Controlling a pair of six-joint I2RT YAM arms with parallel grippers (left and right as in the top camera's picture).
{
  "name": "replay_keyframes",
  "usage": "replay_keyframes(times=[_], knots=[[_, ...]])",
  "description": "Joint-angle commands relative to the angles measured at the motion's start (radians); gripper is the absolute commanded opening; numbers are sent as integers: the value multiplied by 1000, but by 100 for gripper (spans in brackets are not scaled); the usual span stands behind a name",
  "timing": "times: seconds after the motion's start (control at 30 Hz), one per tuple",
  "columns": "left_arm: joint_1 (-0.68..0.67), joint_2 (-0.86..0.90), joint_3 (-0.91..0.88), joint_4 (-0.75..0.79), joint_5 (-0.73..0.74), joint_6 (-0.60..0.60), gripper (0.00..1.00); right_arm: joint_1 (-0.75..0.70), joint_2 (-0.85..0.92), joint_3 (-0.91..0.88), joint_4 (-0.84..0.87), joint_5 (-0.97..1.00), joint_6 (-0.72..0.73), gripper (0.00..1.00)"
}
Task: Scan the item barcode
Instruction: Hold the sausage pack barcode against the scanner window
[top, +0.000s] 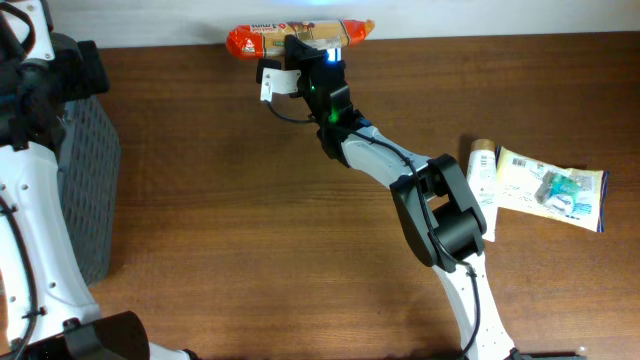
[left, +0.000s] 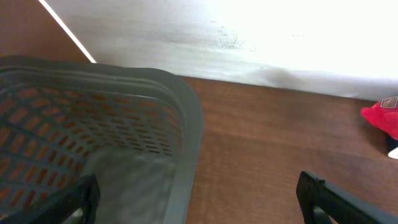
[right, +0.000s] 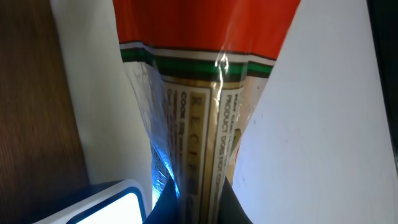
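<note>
Grey basket (left: 186, 118) (red packet (left: 382, 118) far right)

Loads of bare wood on the table (top: 220, 230) between the grey basket (top: 90, 180) on my left and my right arm (top: 440, 215), which cuts diagonally to the far edge, where it holds up a long packet (top: 300, 38). Basket rim's right under my left gripper (left: 199, 196). Right side: bottle (top: 482, 180) and flat packet (top: 552, 187) side by side.
</note>
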Motion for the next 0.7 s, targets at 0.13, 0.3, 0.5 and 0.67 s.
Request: replay_keyframes(times=[0.13,0.3,0.5,0.67], knots=[[2,-15,11,5,3,13,99,-12,48,39,62,9,-89,4],[1,-15,11,5,3,13,99,-3,46,39,178,11,-100,4],[1,-15,11,5,3,13,99,29,-81,39,-7,15,-142,4],[1,-15,12,5,3,13,99,35,-301,39,-232,240,-50,4]])
